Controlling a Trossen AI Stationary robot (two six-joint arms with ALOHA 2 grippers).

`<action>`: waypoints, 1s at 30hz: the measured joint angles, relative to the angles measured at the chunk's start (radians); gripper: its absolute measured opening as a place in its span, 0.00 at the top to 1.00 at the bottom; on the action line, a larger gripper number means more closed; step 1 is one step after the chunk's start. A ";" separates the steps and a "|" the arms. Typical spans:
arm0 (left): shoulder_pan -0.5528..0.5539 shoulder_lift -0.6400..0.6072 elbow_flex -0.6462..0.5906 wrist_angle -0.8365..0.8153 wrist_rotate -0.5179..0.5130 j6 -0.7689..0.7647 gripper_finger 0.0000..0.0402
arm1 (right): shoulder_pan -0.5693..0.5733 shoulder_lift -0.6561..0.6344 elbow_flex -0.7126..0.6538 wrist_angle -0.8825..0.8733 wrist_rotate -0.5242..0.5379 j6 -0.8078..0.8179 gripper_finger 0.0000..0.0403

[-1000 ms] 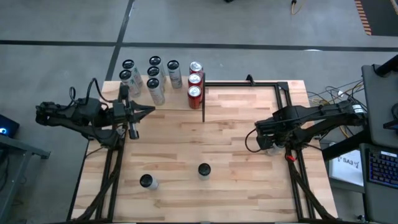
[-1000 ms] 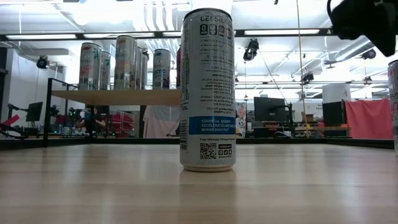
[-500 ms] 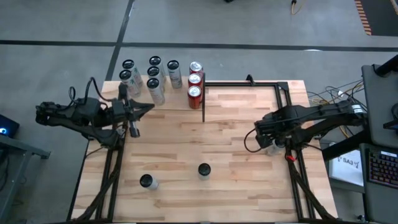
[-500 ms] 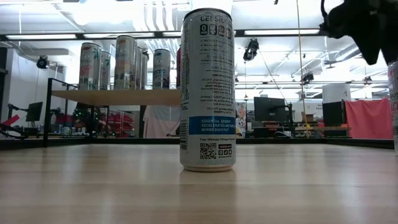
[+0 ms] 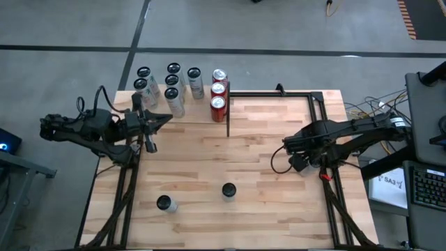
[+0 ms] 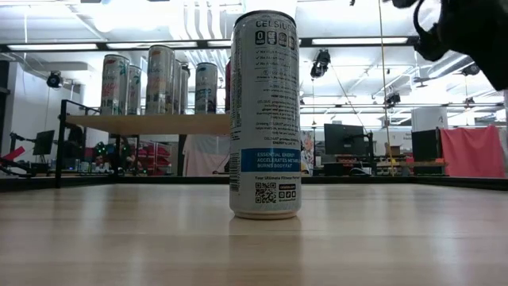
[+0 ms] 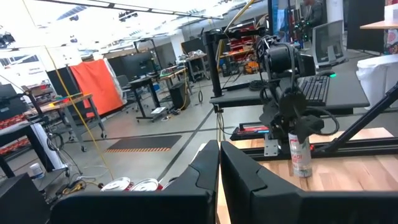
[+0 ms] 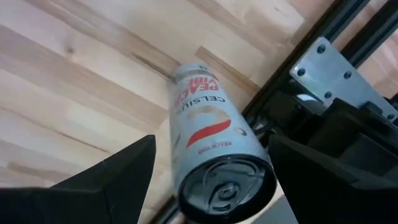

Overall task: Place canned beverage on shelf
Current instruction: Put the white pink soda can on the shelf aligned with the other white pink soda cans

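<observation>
Closest to the low camera, a tall white Celsius can (image 6: 264,115) stands upright on the pale wood worktop (image 5: 265,139), and from above there's a second loose can (image 5: 164,203) off to its left along the near edge. Over by the right edge, the right claw (image 8: 208,168) hovers just above a white-and-red can (image 8: 214,149) that stands against the black frame rail, fingers spread wide either side of its top and not pinching it. Across on the left side, the left claw (image 7: 219,180) is pressed together with nothing in it, parked just in front of the shelf (image 6: 147,123). The shelf sits at the far left corner, already loaded with a bunch of silver cans (image 5: 171,87) and three red ones (image 5: 218,94) lined up at its right end.
</observation>
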 joint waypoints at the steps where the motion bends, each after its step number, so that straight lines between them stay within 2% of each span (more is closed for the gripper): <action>1: 0.000 0.000 0.000 0.000 0.000 0.000 1.00 | 0.000 0.000 -0.011 0.000 -0.003 -0.001 0.25; 13: -0.001 0.000 0.000 0.000 0.000 0.003 1.00 | 0.000 0.000 -0.159 0.000 -0.052 -0.030 0.26; 16: -0.001 0.000 0.000 0.000 0.000 0.003 1.00 | 0.000 -0.001 -0.161 0.004 -0.069 -0.013 0.30; 20: -0.001 0.003 0.000 -0.001 0.000 0.003 1.00 | 0.000 -0.001 -0.149 0.007 -0.082 0.010 0.44; 30: -0.001 0.019 0.000 -0.013 0.001 0.003 1.00 | 0.000 -0.001 -0.122 0.009 -0.067 -0.004 0.45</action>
